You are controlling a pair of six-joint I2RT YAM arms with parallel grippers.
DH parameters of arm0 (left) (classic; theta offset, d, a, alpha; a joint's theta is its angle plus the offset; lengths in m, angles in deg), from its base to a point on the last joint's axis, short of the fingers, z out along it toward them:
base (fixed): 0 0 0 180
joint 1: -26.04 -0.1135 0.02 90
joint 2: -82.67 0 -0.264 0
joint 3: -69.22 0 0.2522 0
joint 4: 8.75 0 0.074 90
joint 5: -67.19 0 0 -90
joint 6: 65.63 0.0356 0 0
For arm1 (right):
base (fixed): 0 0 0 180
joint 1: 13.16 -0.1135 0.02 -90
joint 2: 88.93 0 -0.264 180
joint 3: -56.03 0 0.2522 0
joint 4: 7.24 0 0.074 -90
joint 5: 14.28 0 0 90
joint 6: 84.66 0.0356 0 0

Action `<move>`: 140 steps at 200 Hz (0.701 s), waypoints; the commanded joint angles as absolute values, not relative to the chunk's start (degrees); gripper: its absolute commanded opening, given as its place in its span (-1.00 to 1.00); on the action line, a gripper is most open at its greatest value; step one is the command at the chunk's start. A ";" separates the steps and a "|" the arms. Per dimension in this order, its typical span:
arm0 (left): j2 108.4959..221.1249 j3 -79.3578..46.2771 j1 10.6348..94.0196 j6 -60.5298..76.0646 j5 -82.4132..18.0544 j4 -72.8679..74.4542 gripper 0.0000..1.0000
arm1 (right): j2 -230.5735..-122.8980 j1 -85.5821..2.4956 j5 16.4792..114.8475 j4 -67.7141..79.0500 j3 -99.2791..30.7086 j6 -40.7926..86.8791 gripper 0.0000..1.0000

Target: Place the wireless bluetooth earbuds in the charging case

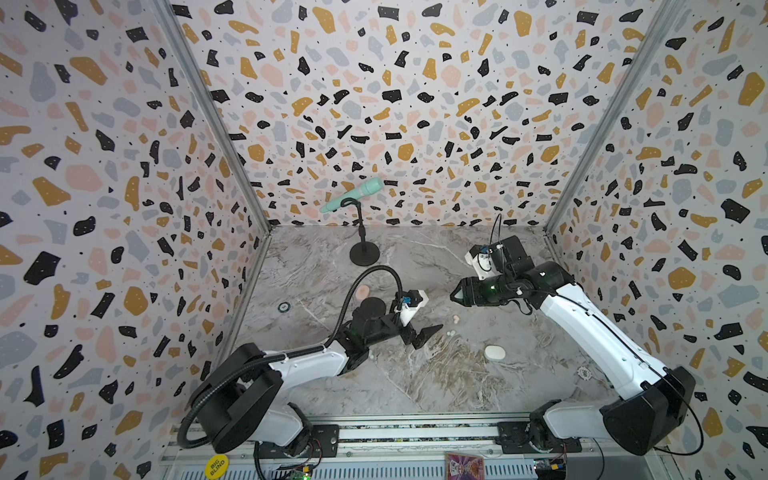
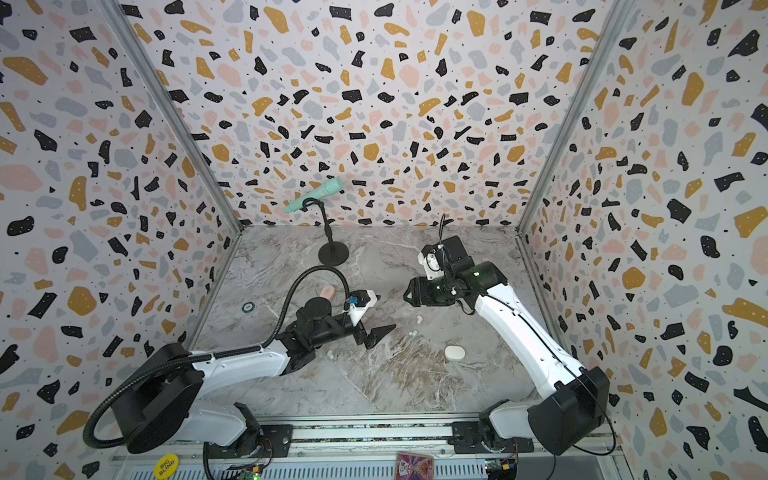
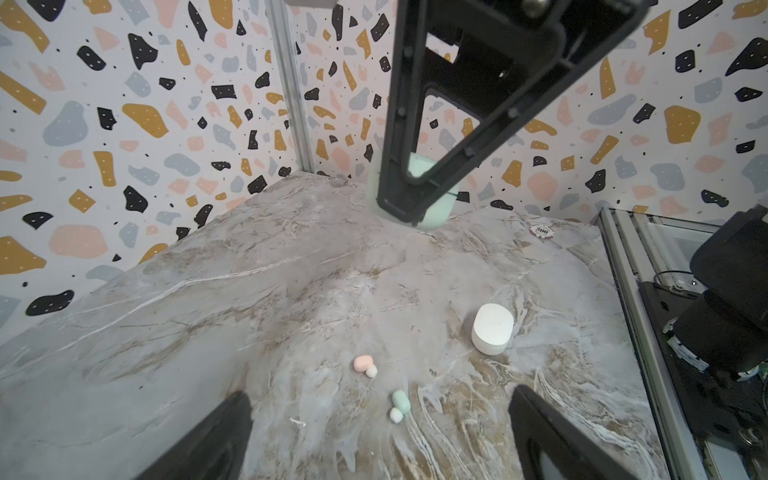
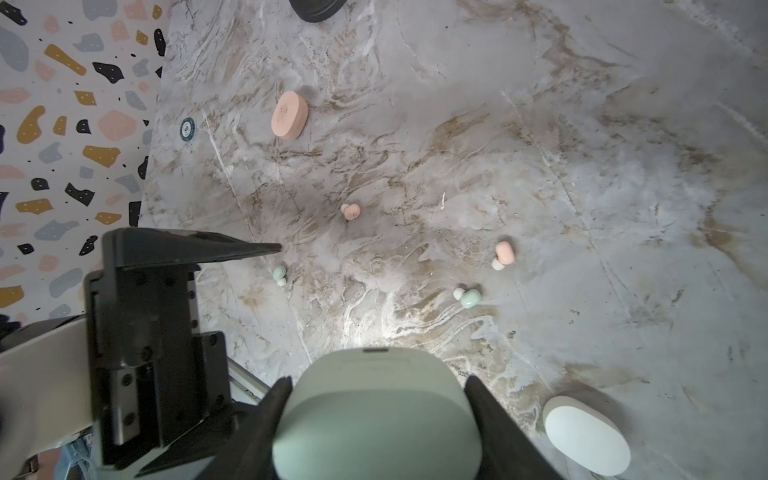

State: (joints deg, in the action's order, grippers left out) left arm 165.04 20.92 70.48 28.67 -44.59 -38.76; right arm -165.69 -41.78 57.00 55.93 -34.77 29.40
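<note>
My right gripper (image 4: pixel 378 381) is shut on a pale mint charging case (image 4: pixel 374 419) and holds it above the table, also seen in a top view (image 1: pixel 455 296). A white case (image 1: pixel 494 353) and a pink case (image 4: pixel 289 115) lie shut on the marble. Loose earbuds lie between the arms: two pink ones (image 4: pixel 505 252) (image 4: pixel 351 211) and two mint ones (image 4: pixel 469 298) (image 4: pixel 279 274). My left gripper (image 3: pixel 376 405) hangs open well above the table, with a mint earbud (image 3: pixel 401 402) seen between its fingers and a pink earbud (image 3: pixel 360 363) just beyond. In a top view the left gripper (image 1: pixel 427 336) points at them.
A mint microphone (image 1: pixel 353 195) on a black stand (image 1: pixel 364 253) is at the back. Poker chips lie by the left wall (image 1: pixel 284 307) and the right arm (image 1: pixel 584 372). Patterned walls close three sides; a metal rail (image 1: pixel 415 432) runs along the front.
</note>
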 commanded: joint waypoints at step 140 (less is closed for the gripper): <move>168.40 15.47 72.09 30.23 -50.15 -44.71 0.65 | -169.42 -53.52 63.41 58.26 -41.93 36.74 0.17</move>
